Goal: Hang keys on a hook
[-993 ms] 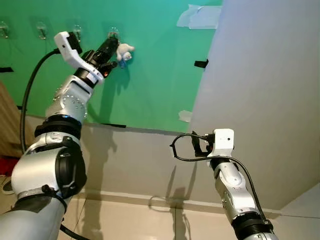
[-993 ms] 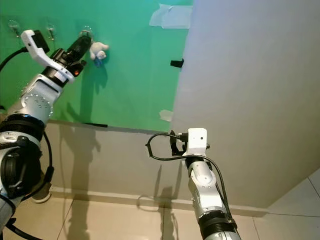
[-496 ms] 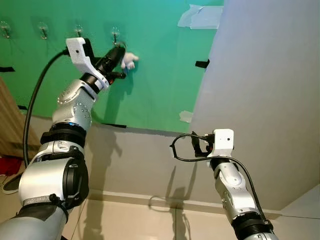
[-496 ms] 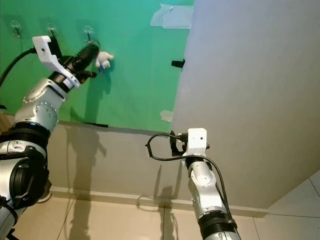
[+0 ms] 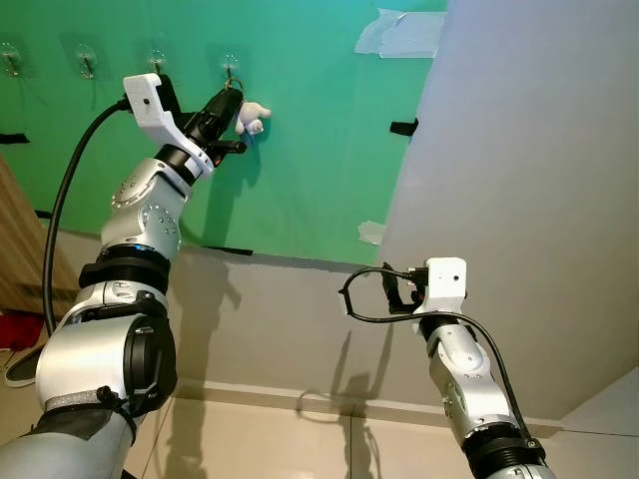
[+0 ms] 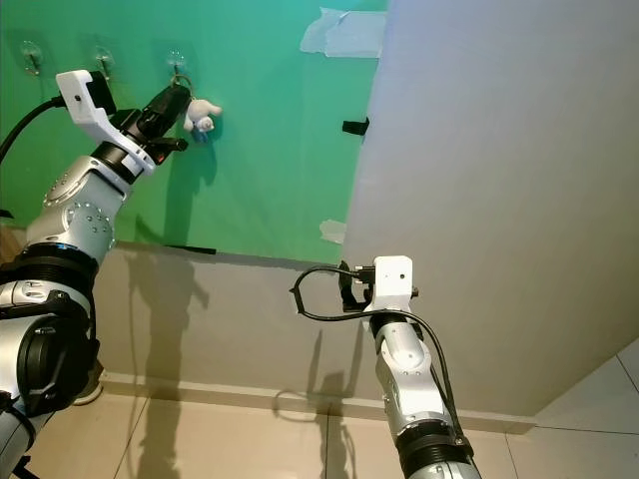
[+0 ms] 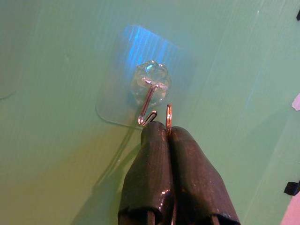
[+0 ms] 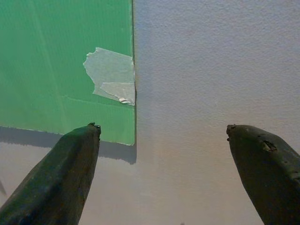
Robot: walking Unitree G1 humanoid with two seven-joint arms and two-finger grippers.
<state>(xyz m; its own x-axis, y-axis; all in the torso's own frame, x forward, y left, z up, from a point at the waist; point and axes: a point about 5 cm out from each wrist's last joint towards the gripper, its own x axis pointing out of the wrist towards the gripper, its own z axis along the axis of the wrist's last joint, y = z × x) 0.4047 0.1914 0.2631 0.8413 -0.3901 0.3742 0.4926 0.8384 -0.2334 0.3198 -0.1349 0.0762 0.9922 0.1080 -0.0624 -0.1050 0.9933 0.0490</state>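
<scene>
The left end effector [image 7: 168, 133] is up high against the green corrugated board [image 5: 310, 150] on the wall, its two long black fingers [image 7: 154, 173] pressed together and pinching a thin metal key ring [image 7: 168, 117] at their tips. The ring stands on edge just beside the bent wire tip of the clear adhesive wall hook with a faceted knob [image 7: 151, 89]; from the wrist view I cannot tell whether ring and hook touch, and the ring does not look threaded onto the wire. From the head views, a small white plush keychain charm [image 5: 252, 114] dangles just off the fingertips, right below and beside that same hook [image 5: 230, 68], the rightmost in a row of clear hooks [image 5: 84, 60] along the top of the board. Low on the other side, the right end effector [image 8: 161, 140] hangs near the grey textured wall [image 5: 539, 200], fingers spread wide apart and holding nothing, pointed at the seam where the board's edge meets the wall, with a patch of clear tape [image 8: 111, 75] across it. Beige floor tiles [image 5: 290, 439] run along the base of the wall.
</scene>
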